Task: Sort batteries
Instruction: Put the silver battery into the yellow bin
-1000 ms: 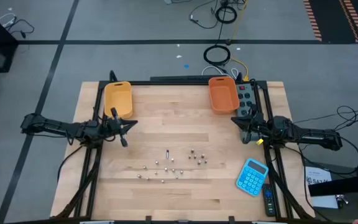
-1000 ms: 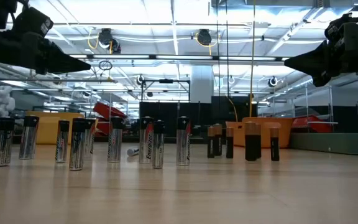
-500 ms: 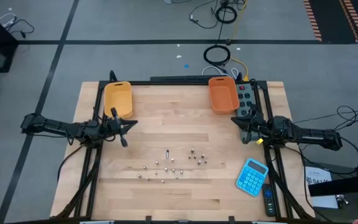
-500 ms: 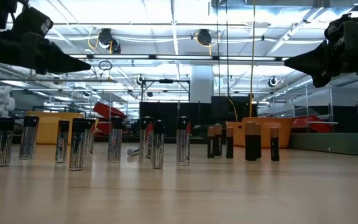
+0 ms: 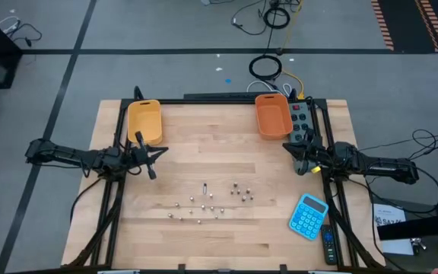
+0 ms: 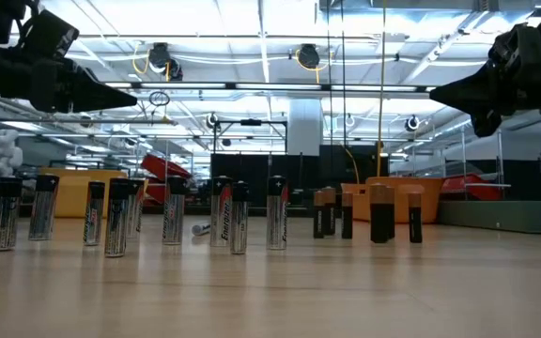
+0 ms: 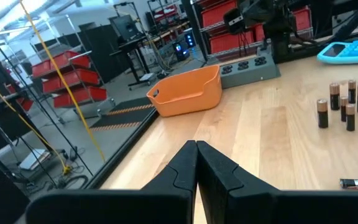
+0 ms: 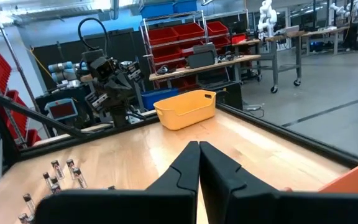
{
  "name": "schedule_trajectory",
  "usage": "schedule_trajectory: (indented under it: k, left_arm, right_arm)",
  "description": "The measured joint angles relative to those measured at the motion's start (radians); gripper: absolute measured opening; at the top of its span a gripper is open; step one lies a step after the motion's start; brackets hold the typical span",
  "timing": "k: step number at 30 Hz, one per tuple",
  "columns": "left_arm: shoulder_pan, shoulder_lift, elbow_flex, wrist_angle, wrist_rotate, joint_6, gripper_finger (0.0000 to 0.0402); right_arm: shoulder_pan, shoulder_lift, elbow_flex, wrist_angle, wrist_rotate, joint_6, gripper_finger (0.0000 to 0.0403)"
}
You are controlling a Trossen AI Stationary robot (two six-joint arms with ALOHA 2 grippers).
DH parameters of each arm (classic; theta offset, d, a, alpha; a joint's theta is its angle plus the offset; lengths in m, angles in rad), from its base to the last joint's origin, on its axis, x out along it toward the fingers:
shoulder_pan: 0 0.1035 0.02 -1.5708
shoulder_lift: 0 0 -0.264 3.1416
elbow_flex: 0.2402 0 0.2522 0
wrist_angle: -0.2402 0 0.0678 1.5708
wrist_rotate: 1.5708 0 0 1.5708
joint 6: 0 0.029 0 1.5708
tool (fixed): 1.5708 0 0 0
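Several small batteries point(image 5: 207, 202) stand upright on their ends in a loose cluster at the table's near middle. In the low view the silvery ones point(image 6: 111, 216) are at the left and the darker, copper-topped ones point(image 6: 374, 214) at the right; one battery point(image 6: 200, 228) lies on its side. My left gripper point(image 5: 166, 150) hovers shut at the table's left side, pointing level toward the right point(image 7: 196, 144). My right gripper point(image 5: 284, 145) hovers shut at the right side, pointing level toward the left point(image 8: 199, 144). Both are high above the wood and far from the batteries.
A yellow bin point(image 5: 144, 122) stands at the far left and an orange bin point(image 5: 271, 116) at the far right. A grey power strip point(image 5: 301, 118) lies beside the orange bin. A blue calculator point(image 5: 308, 216) and a dark remote point(image 5: 329, 245) lie at the near right.
My right gripper has rolled a little about the line it points along, as the low view shows. Neither gripper has shifted its place, and both stay shut. The batteries stand as before.
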Motion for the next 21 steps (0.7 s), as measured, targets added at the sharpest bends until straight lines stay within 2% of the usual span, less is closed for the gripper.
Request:
schedule_trajectory:
  k: [8, 12, 16, 21]
  left_arm:
    - [0.000, 0.000, 0.000, 0.045, 0.004, -0.002, 0.0019]
    - [0.000, 0.000, 0.000, 0.056, 0.026, -0.050, 0.0019]
    - [0.000, 0.000, 0.000, 0.063, 0.031, -0.056, 0.0019]
    - [0.000, 0.000, 0.000, 0.061, 0.116, -0.113, 0.0019]
  right_arm:
    - [0.000, 0.000, -0.001, 0.015, 0.000, 0.113, 0.0004]
    - [0.000, 0.000, -0.001, 0.040, -0.001, 0.174, 0.0004]
    - [0.000, 0.000, -0.001, 0.041, -0.003, 0.278, 0.0004]
    - [0.000, 0.000, -0.001, 0.040, -0.003, 0.409, 0.0004]
